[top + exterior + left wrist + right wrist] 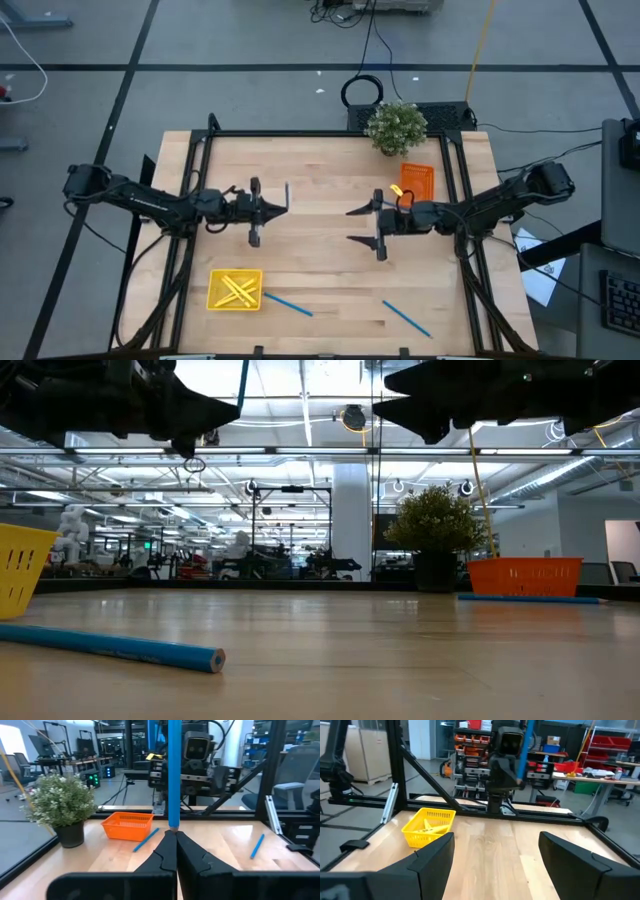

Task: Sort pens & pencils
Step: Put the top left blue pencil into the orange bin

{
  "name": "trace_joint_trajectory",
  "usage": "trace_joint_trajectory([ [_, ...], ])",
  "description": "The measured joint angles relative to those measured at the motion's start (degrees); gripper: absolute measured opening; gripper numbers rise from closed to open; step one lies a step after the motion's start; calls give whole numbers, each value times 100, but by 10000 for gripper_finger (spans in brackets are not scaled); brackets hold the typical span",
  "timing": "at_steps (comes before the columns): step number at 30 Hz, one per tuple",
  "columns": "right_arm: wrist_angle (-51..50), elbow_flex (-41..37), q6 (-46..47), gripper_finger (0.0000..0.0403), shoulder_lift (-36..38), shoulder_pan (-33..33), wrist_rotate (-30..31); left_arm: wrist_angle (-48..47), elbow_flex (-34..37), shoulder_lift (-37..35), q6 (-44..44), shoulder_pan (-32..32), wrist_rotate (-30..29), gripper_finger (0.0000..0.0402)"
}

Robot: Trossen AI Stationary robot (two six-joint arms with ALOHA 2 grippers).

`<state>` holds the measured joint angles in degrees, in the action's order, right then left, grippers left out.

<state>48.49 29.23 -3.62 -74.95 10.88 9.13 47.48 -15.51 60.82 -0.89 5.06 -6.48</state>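
My left gripper (280,207) is over the table's left middle, shut on a blue pencil (174,770) that also shows in the high view (287,193). My right gripper (357,226) is open and empty over the right middle, facing the left one. Two blue pencils (288,303) (407,318) lie flat near the front edge. Another blue pencil (145,840) lies on the table beside the orange tray (418,180). Yellow pencils (238,290) lie in the yellow tray (213,290) at the front left. My left gripper pinches the blue pencil's lower end (173,824) between its two fingertips. The fingers are level and point toward the table's right, across the pencil. The pencil stands upright above the fingers, clear of the table.
A potted plant (396,127) stands at the far edge next to the orange tray. Bare wood lies between the two grippers and along the middle of the table. Black frame rails run along the left and right sides.
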Motion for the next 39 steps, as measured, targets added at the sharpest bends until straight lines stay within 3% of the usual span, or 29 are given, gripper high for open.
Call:
trace_joint_trajectory([
  [3, 200, -2, 18, 279, -175, -97, -1, 0, 0, 4, 48, 78, 0, 0],
  [8, 1385, -2, -6, 279, -868, -326, 2, -30, -98, 126, 157, 187, -1, 0],
  [16, 3209, 222, 134, 279, -2156, -506, 4, -71, -1039, 1661, 137, 274, -2, 0],
  [23, 3338, 404, 171, 279, -2301, -486, 2, -68, -1898, 2769, 194, 275, 0, 0],
  [34, 3576, 404, 497, 277, -2302, -481, -33, -163, -2072, 2996, 300, 308, 2, 0],
  [39, 3720, 404, 729, 223, -2302, -479, -32, -294, -2072, 2996, 276, 334, -74, 0],
])
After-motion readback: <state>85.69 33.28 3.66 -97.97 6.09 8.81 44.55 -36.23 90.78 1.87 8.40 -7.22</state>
